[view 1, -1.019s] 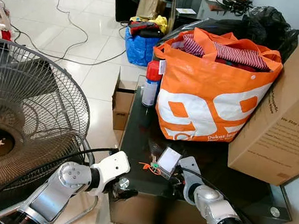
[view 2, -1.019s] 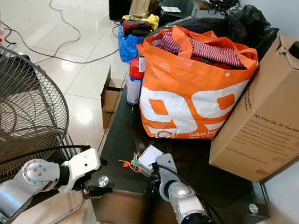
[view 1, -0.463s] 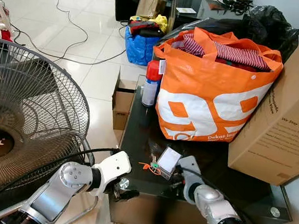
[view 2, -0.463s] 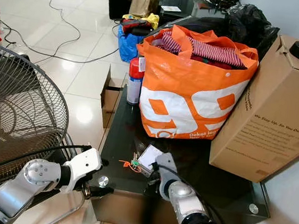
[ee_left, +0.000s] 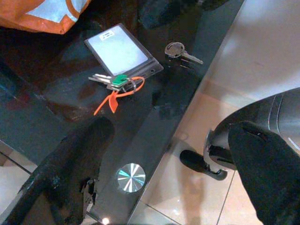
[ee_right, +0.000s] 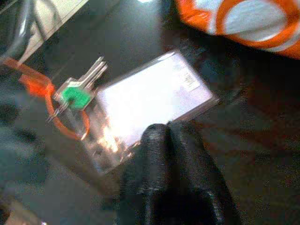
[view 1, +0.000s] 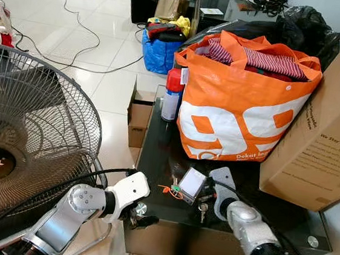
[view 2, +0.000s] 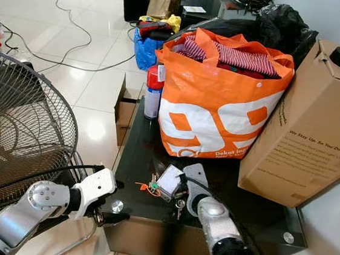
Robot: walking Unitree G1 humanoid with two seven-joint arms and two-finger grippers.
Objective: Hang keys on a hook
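Keys (ee_right: 75,91) just beside right fingers (ee_right: 171,154)

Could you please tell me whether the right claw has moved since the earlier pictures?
Yes. The right claw has shifted to the robot's right along the black glass table, away from the card holder, uncovering a loose key.

The front strip of the black glass table (view 1: 161,157) lies open – there a gripper can pass. Behind it the orange bag (view 1: 239,104) and the cardboard box (view 1: 318,137) close the back, with a spray can (view 1: 171,96) beside the bag. At the left the fan (view 1: 29,137) stands near the table edge.
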